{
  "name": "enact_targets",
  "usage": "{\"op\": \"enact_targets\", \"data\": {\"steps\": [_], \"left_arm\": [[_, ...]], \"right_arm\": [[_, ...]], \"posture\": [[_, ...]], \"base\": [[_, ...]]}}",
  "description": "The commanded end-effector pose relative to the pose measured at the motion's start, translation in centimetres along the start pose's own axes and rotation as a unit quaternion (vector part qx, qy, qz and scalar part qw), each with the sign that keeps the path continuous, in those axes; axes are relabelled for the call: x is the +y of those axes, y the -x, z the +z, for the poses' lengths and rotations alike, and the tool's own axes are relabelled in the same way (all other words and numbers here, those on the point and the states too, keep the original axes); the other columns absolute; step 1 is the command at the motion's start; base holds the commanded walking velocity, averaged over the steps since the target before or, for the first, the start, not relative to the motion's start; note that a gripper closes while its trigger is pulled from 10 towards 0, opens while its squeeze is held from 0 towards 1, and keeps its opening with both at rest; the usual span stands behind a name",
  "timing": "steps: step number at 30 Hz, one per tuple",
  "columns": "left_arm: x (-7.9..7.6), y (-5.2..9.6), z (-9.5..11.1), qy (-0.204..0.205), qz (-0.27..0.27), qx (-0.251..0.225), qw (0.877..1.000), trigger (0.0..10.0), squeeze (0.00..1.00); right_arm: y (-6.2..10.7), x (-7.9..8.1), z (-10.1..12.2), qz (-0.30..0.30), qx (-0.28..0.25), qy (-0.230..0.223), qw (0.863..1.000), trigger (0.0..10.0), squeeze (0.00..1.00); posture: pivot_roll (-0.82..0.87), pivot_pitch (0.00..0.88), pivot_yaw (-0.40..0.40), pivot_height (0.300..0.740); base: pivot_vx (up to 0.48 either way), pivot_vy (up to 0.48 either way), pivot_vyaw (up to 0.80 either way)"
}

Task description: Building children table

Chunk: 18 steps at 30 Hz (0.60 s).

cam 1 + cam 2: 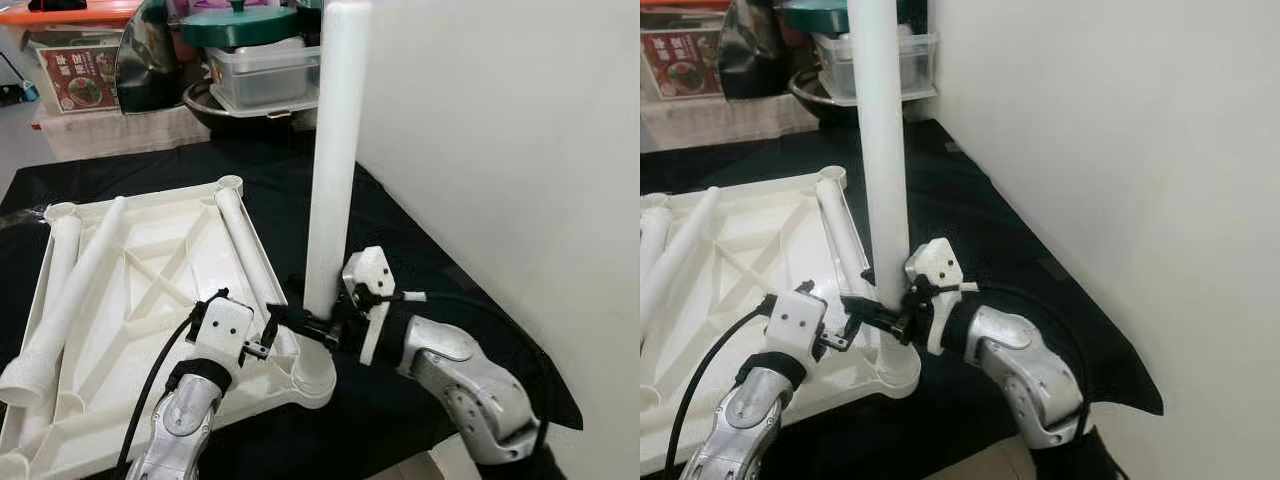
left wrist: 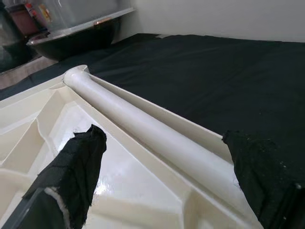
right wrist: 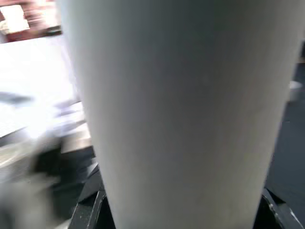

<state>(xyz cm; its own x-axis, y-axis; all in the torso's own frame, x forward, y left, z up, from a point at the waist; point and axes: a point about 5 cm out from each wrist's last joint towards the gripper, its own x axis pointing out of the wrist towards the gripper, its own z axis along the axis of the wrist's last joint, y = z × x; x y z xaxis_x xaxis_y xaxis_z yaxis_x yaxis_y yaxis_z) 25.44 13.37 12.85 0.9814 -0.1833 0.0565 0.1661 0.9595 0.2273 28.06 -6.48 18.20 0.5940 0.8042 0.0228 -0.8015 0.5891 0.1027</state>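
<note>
Left eye view: the upturned children's tabletop point(image 1: 140, 290) lies underside up on the black-clothed surface point(image 1: 420, 250). The right gripper point(image 1: 322, 330) has its jaws closed around the base of an upright white table leg point(image 1: 335, 160), which stands at the near-right corner socket point(image 1: 312, 375). The left gripper point(image 1: 258, 338) sits just left of that socket, over the tabletop rim. Three more legs lie loose inside the tabletop: one leg along the right rim point(image 1: 245, 255) and two at the left point(image 1: 70, 290).

Right eye view: the leg reads close to vertical, with its foot right at the socket collar point(image 1: 895, 365). I can't tell if it is fully seated. The white wall point(image 1: 1110, 150) is close on the right, so there is little room to swing.

Left wrist view: the left jaws are open, one black pad point(image 2: 78, 164) over the tabletop panel, the other outside the rim, straddling the loose leg point(image 2: 152, 136) without gripping it.

Right wrist view: the leg point(image 3: 186, 114) is blurred and very close, with the jaws clamped low on it.

To do this well:
- Keep the leg plumb over the socket and press straight down. Don't lever sideways.
- Use the left gripper to pin the tabletop rim so the corner doesn't lift or slide.
- Grip is low, so top wobble is likely; go slowly.
</note>
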Motion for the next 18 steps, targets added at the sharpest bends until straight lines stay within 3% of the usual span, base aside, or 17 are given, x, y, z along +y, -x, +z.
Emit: {"op": "enact_targets", "data": {"steps": [1, 2, 3, 4, 5, 6, 7, 8, 11, 12, 13, 14, 15, 17, 18], "left_arm": [[0.0, 0.1, -0.2, -0.001, -0.001, 0.004, 1.0, 10.0, 0.0], [0.0, 0.1, -0.2, -0.001, -0.001, 0.004, 1.0, 10.0, 0.0], [-0.1, 0.0, -0.2, -0.001, -0.002, 0.003, 1.0, 10.0, 0.0], [-0.1, 0.0, -0.2, -0.001, -0.002, 0.003, 1.0, 10.0, 0.0], [-0.1, 0.0, -0.2, -0.001, -0.003, 0.003, 1.0, 10.0, 0.0], [-0.1, 0.0, -0.2, -0.001, -0.003, 0.003, 1.0, 10.0, 0.0], [-0.1, 0.0, -0.2, -0.001, -0.002, 0.003, 1.0, 10.0, 0.0], [-0.1, 0.0, -0.2, -0.002, -0.002, 0.003, 1.0, 10.0, 0.0], [-0.1, 0.0, -0.2, -0.002, -0.002, 0.003, 1.0, 10.0, 0.0], [-0.1, 0.0, -0.2, -0.002, -0.002, 0.003, 1.0, 10.0, 0.0], [-0.1, 0.0, -0.2, -0.002, -0.002, 0.003, 1.0, 10.0, 0.0], [-0.1, 0.0, -0.2, -0.002, -0.002, 0.003, 1.0, 10.0, 0.0], [-0.1, 0.0, -0.3, -0.002, -0.003, 0.003, 1.0, 10.0, 0.0], [-0.1, 0.0, -0.3, -0.001, -0.002, 0.003, 1.0, 10.0, 0.0], [-0.1, 0.0, -0.3, -0.001, -0.002, 0.003, 1.0, 10.0, 0.0]], "right_arm": [[0.7, -3.2, -1.9, -0.143, 0.043, -0.042, 0.988, 0.0, 0.0], [0.7, -3.2, -1.9, -0.143, 0.043, -0.042, 0.988, 0.0, 0.0], [1.2, -4.8, -2.7, -0.228, 0.074, -0.04, 0.97, 0.0, 0.0], [1.2, -4.8, -2.7, -0.228, 0.074, -0.04, 0.97, 0.0, 0.0], [2.1, -6.3, -2.8, -0.316, 0.085, -0.037, 0.944, 0.0, 0.0], [2.1, -6.3, -2.8, -0.316, 0.085, -0.037, 0.944, 0.0, 0.0], [2.7, -7.0, -2.8, -0.368, 0.089, -0.031, 0.925, 0.0, 0.0], [2.9, -7.3, -2.6, -0.391, 0.085, -0.026, 0.916, 0.0, 0.0], [2.9, -7.3, -2.7, -0.398, 0.092, -0.015, 0.912, 0.0, 0.0], [2.7, -7.1, -2.8, -0.396, 0.1, -0.004, 0.913, 3.4, 0.0], [2.4, -6.7, -2.8, -0.379, 0.096, -0.001, 0.921, 10.0, 0.0], [2.4, -6.7, -2.8, -0.379, 0.096, -0.001, 0.921, 10.0, 0.0], [1.9, -6.0, -2.4, -0.353, 0.073, -0.008, 0.933, 10.0, 0.0], [1.7, -5.8, -2.1, -0.346, 0.06, -0.014, 0.936, 10.0, 0.0], [1.3, -5.4, -1.7, -0.32, 0.045, -0.027, 0.946, 10.0, 1.0]], "posture": [[0.09, 0.0, -0.046, 0.74], [0.09, 0.0, -0.046, 0.74], [0.09, 0.0, -0.045, 0.74], [0.09, 0.0, -0.045, 0.74], [0.09, 0.0, -0.046, 0.74], [0.09, 0.0, -0.046, 0.74], [0.09, 0.0, -0.046, 0.74], [0.09, 0.0, -0.046, 0.74], [0.09, 0.0, -0.043, 0.74], [0.09, 0.0, -0.044, 0.74], [0.09, 0.0, -0.044, 0.74], [0.09, 0.0, -0.044, 0.74], [0.09, 0.0, -0.046, 0.74], [0.09, 0.0, -0.046, 0.74], [0.09, 0.0, -0.046, 0.74]], "base": [[0.0, 0.0, 0.0], [0.0, 0.0, 0.0], [0.0, 0.0, 0.0], [0.0, 0.0, 0.0], [0.0, 0.0, 0.0], [0.0, 0.0, 0.0], [0.0, 0.0, 0.0], [0.0, 0.0, 0.0], [0.0, 0.0, 0.0], [0.0, 0.0, 0.0], [0.0, 0.0, 0.0], [0.0, 0.0, 0.0], [0.0, 0.0, 0.0], [0.0, 0.0, 0.0], [0.0, 0.0, 0.0]]}}
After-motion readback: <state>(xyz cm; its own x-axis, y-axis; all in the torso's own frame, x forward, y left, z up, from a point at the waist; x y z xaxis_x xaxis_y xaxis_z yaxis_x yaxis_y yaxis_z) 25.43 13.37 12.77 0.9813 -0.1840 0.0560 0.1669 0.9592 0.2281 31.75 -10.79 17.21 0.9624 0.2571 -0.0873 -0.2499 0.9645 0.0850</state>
